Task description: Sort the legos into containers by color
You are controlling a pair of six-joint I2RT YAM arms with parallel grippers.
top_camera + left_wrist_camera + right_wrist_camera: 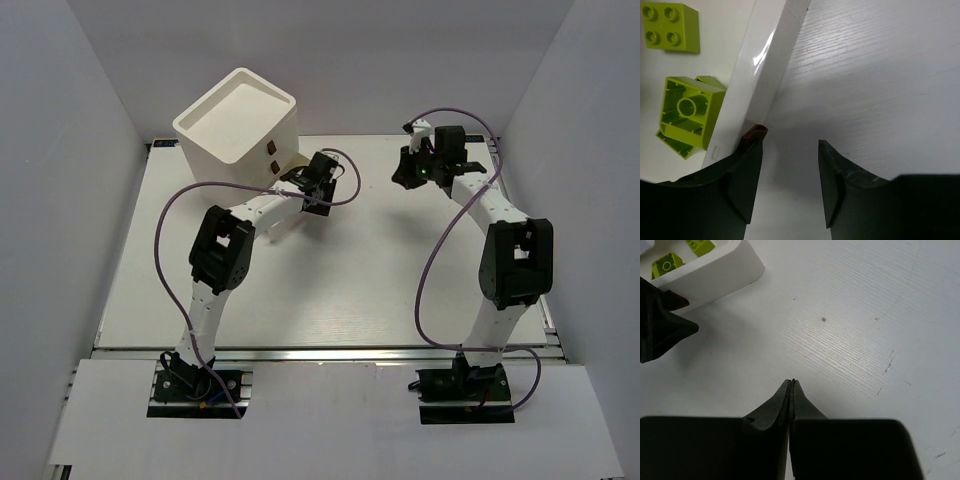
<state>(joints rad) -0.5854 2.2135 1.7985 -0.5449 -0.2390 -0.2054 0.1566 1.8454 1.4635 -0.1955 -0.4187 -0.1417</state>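
Note:
The white drawer unit (236, 122) stands at the back left. In the left wrist view its lowest drawer (767, 65) is pulled out and holds yellow-green legos, one studs up (671, 26) and one hollow side up (687, 107) lying on another. My left gripper (790, 141) is open over the table in front of that drawer. Its left fingertip touches the brown pull tab (756, 131), which is not between the jaws. My right gripper (792, 382) is shut and empty above bare table to the right of the drawer (715, 270). No purple legos show.
In the top view the left gripper (320, 182) is by the unit's lower front and the right gripper (408, 172) hovers at the back centre-right. Grey walls enclose the table (330, 290). The left gripper's dark finger (660, 325) shows in the right wrist view.

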